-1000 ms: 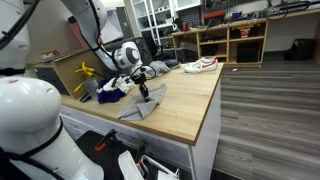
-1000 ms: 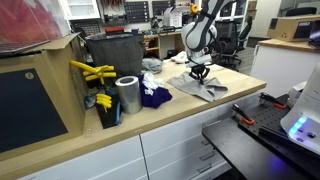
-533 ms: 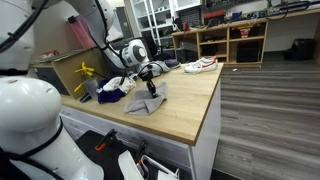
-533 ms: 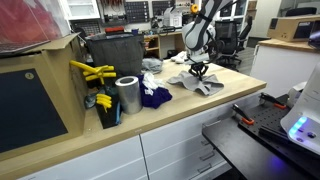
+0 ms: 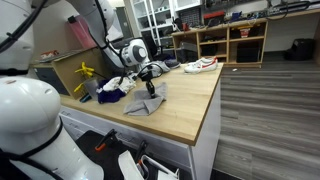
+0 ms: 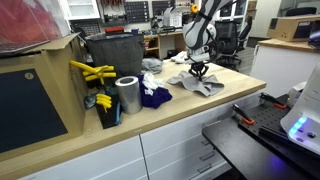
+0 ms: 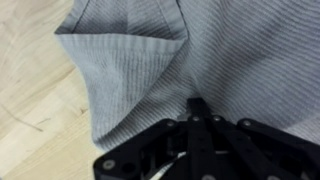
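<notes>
A grey ribbed cloth (image 5: 146,103) lies on the wooden countertop (image 5: 190,105), with one part lifted off the wood. My gripper (image 5: 151,88) is shut on that lifted part of the cloth (image 6: 197,84) and stands just above the counter. In the wrist view the grey cloth (image 7: 150,60) fills most of the frame, a folded corner hangs over the bare wood (image 7: 30,110), and my gripper (image 7: 197,105) has its fingers closed together on the fabric.
A dark blue cloth (image 6: 153,96) and a metal can (image 6: 128,95) sit beside the grey one. Yellow tools (image 6: 92,72) and a dark bin (image 6: 115,55) stand behind. A white shoe (image 5: 200,65) rests at the counter's far end. The counter edge (image 5: 212,125) drops to the floor.
The gripper has shifted a little along the counter with the cloth, which has bunched up under it; the gripper is still moving.
</notes>
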`<move>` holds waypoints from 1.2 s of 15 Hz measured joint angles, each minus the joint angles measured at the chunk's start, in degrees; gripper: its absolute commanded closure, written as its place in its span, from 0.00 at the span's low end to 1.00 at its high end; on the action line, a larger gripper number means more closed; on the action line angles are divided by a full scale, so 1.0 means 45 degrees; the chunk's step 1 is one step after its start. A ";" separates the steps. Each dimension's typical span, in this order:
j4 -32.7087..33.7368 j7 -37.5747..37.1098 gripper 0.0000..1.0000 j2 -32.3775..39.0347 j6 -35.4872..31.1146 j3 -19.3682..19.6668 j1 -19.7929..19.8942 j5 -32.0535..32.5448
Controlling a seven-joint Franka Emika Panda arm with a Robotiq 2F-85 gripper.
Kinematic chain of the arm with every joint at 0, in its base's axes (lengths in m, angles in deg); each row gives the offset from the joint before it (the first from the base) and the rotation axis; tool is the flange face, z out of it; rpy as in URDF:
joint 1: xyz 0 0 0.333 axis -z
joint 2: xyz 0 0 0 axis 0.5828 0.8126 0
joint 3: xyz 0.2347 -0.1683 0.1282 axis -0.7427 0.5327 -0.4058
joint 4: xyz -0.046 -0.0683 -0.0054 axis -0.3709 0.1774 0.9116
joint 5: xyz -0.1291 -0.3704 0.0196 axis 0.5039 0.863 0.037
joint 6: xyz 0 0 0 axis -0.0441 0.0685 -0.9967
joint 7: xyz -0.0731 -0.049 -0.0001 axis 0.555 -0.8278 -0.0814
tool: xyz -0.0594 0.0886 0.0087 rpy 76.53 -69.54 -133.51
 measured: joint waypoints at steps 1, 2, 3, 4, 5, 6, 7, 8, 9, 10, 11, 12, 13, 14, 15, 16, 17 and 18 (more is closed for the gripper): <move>-0.0138 0.0170 1.00 -0.0091 0.0021 -0.0113 0.0040 -0.0200; -0.0297 0.0373 1.00 -0.0196 0.0053 -0.0236 0.0075 -0.0444; -0.0474 0.0560 1.00 -0.0310 0.0108 -0.0351 0.0094 -0.0683; -0.0659 0.0678 1.00 -0.0427 0.0150 -0.0452 0.0101 -0.0905; -0.0835 0.0805 1.00 -0.0533 0.0201 -0.0532 0.0104 -0.1102; -0.0999 0.0845 0.75 -0.0634 0.0225 -0.0594 0.0104 -0.1248; -0.1148 0.0870 0.72 -0.0722 0.0231 -0.0632 0.0103 -0.1342; -0.1277 0.0881 0.66 -0.0795 0.0231 -0.0650 0.0103 -0.1424; -0.1375 0.0891 0.58 -0.0870 0.0243 -0.0654 0.0104 -0.1462; -0.1488 0.0995 0.52 -0.0963 0.0277 -0.0654 0.0110 -0.1475; -0.1623 0.1084 0.45 -0.1072 0.0281 -0.0658 0.0110 -0.1480; -0.1760 0.1127 0.36 -0.1190 0.0283 -0.0682 0.0108 -0.1481; -0.1894 0.1173 0.29 -0.1339 0.0308 -0.0749 0.0107 -0.1525; -0.2016 0.1277 0.20 -0.1516 0.0395 -0.0858 0.0110 -0.1708; -0.2106 0.1360 0.14 -0.1713 0.0558 -0.0993 0.0110 -0.1943; -0.2168 0.1509 0.07 -0.1921 0.0756 -0.1150 0.0110 -0.2198; -0.2215 0.1575 0.01 -0.2134 0.0946 -0.1320 0.0106 -0.2442; -0.2250 0.1581 0.00 -0.2342 0.1140 -0.1503 0.0100 -0.2641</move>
